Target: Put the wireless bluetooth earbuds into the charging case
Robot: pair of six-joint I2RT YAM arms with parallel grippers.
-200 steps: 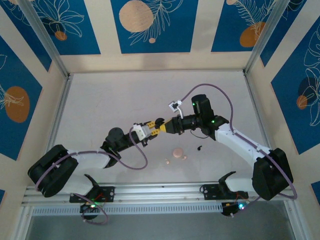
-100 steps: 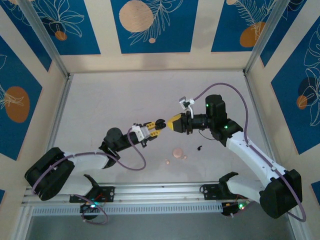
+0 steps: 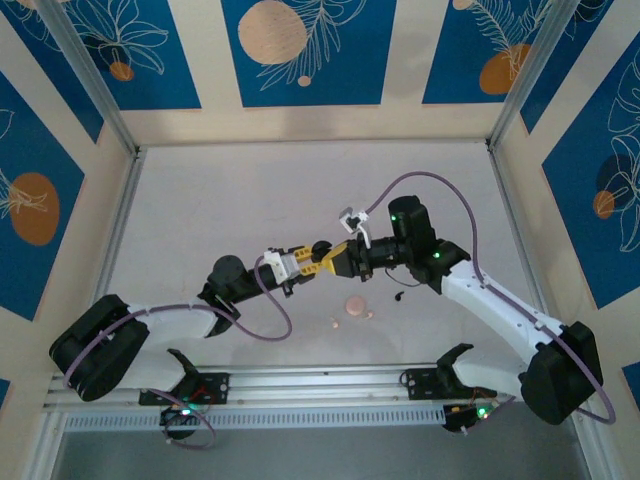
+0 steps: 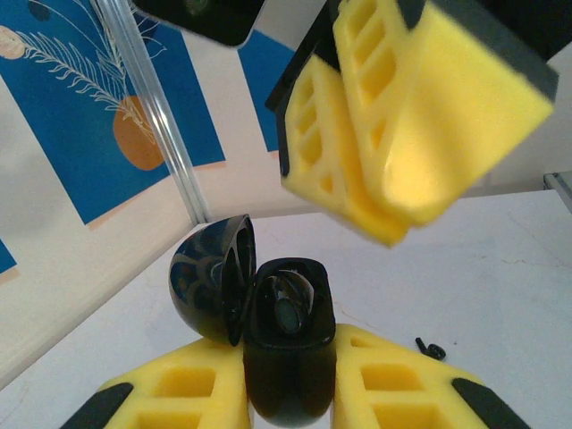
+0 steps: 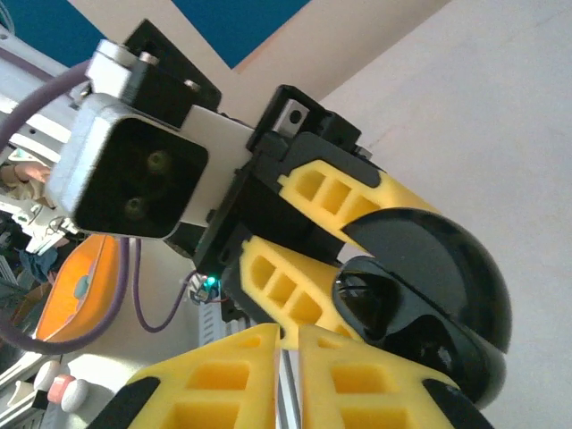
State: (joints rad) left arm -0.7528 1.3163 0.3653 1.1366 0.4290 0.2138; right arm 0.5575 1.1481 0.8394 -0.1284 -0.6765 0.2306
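The charging case (image 4: 290,380), lid open, is being clamped in the left gripper (image 4: 288,353), its cavity being presented to the right gripper (image 5: 284,349), fingers pressed together, presumably for insertion.

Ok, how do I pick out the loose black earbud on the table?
Look at the near middle of the table, just beside the right arm, where a round pink case sits. Just to its right lies the black earbud: a tiny dark speck, the only dark piece among the pale pink buds.
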